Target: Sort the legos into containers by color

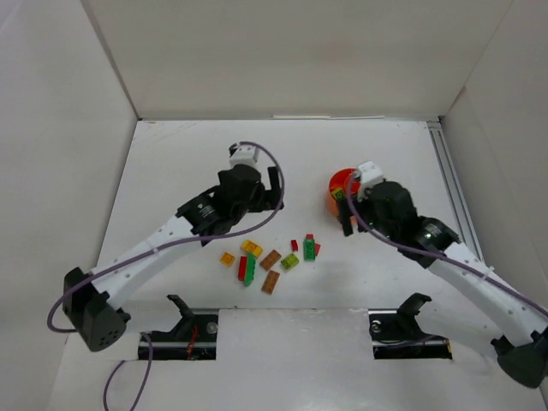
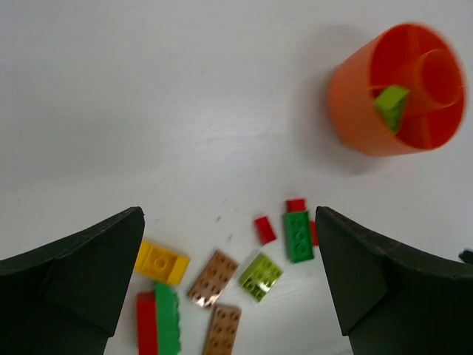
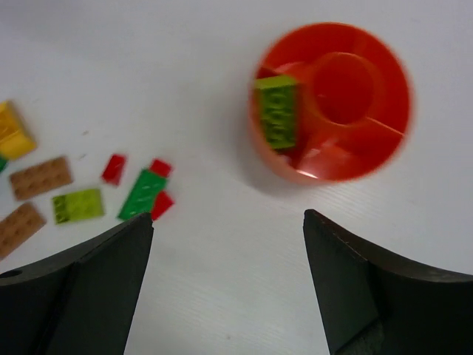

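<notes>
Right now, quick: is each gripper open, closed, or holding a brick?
Left gripper: open, fingers wide apart, holding nothing.
Right gripper: open, fingers wide apart, holding nothing.

Bowl (image 2: 355,111): on the table (image 1: 188,163), right of and behind the loose bricks (image 1: 271,259).
Inside it: one brick (image 3: 277,111), in a side compartment.
</notes>
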`<action>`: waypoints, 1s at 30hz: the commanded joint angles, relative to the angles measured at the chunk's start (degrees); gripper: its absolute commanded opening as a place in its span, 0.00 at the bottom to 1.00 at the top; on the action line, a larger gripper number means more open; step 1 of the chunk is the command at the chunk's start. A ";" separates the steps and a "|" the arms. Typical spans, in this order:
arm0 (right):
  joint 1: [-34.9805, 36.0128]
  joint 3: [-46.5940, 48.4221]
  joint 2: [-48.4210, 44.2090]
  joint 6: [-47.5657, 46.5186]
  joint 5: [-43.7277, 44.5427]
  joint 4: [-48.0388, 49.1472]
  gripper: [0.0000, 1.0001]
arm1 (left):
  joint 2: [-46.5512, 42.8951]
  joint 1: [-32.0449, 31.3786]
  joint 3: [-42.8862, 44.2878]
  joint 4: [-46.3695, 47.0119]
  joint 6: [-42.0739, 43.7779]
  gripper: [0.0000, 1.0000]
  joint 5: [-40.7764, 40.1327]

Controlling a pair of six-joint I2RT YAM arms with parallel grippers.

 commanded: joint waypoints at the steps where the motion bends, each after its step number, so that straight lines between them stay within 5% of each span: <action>1: 15.47 0.10 6.99 -1.84 -0.82 5.91 0.87 | -8.51 2.14 -11.26 -2.93 -9.74 1.00 1.91; 11: 27.92 0.20 27.30 -0.61 -4.44 17.44 0.89 | -28.13 3.19 -21.57 -6.70 -15.28 1.00 -0.90; 23: 27.92 3.89 41.46 2.03 0.07 18.84 0.89 | -28.04 3.19 -21.57 -9.08 -16.60 1.00 0.25; 30: 27.92 3.28 43.31 3.88 0.06 20.16 0.75 | -26.90 3.19 -21.57 -8.46 -15.99 1.00 0.25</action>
